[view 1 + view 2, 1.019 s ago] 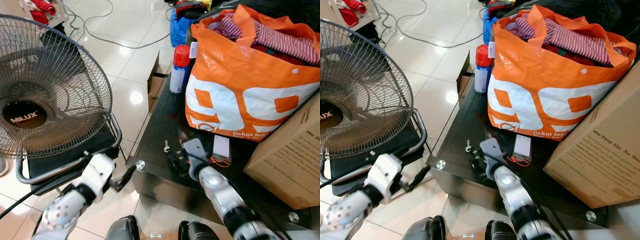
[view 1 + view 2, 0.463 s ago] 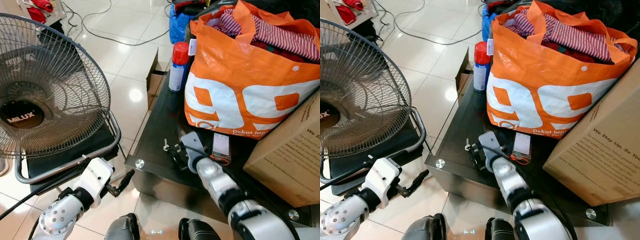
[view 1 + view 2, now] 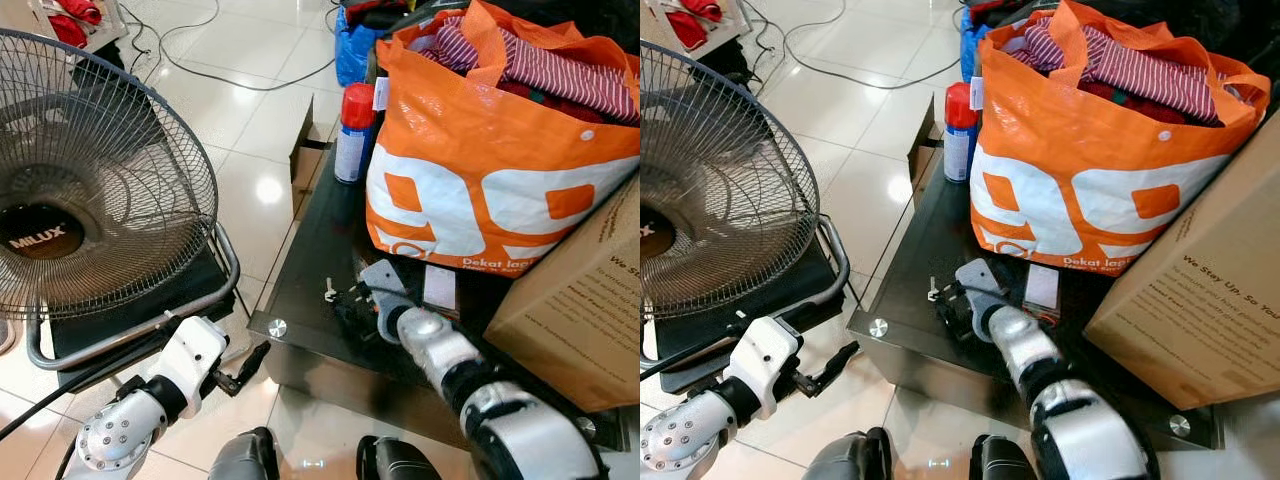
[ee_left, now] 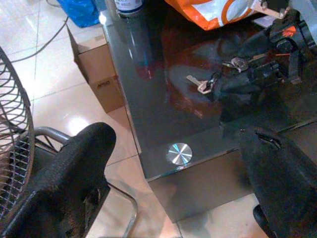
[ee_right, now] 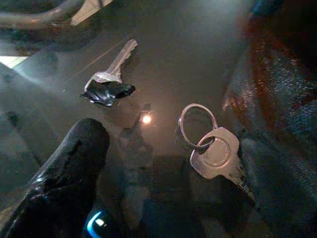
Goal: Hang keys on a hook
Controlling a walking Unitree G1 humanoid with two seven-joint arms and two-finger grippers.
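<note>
Reaching for the keys point(image 5: 210, 148) right now with my right tool point(image 3: 352, 303), which is down on the dark glass counter point(image 3: 310, 255) near its front left corner, fingers spread and not gripping anything yet. The ringed key lies flat on the glass between the two fingers, and a second key point(image 5: 111, 74) with a bit of black tape on it sits just beside, closer to the counter's left edge. My worry: flat keys on slick glass will probably skate away when the fingers close, or I'll only pinch the ring and the thing swings loose. A shove could also send the loose key off the edge, since it's pretty near. My left tool point(image 3: 245, 364) is open too, hanging idle below the counter's front corner. Clutter-wise, a big orange bag point(image 3: 490, 170) of clothes crowds right behind my working spot, a cardboard box point(image 3: 580, 300) sits on the right side, and a spray can point(image 3: 352, 135) stands at the back left. A floor fan point(image 3: 90, 190) stands off to the left. I can't spot any hook from here, so finding it comes after the grab.
</note>
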